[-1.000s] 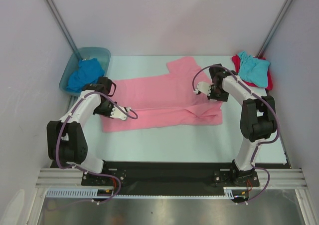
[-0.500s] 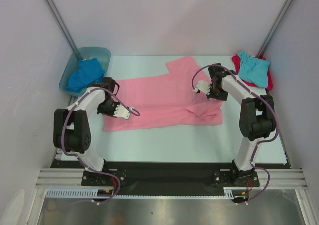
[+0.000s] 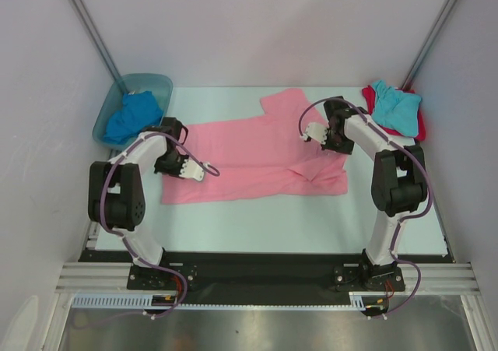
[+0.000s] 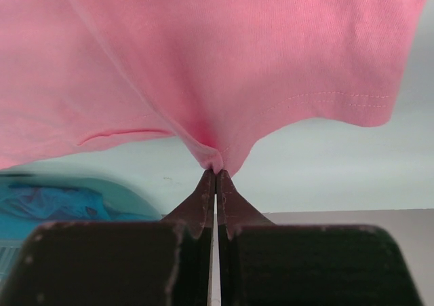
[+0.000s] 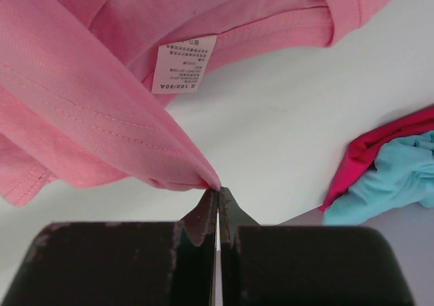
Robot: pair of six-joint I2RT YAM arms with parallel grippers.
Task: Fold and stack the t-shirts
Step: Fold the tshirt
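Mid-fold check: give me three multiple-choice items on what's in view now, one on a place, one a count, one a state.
1. Where is the royal blue t-shirt?
A. In the tub at far left
B. Held up by the right arm
C. Spread out in the middle

2. How many t-shirts make up the far-right pile?
A. One
B. Two
C. Three

3. How do both arms' jaws stand?
A. Open, holding nothing
B. Shut on the pink t-shirt
C. Shut on nothing

Key: 1 A, blue cloth is bunched inside the tub. 2 B, the turquoise t-shirt lies on the red t-shirt. 3 B, each wrist view shows pink fabric pinched at the closed tips.
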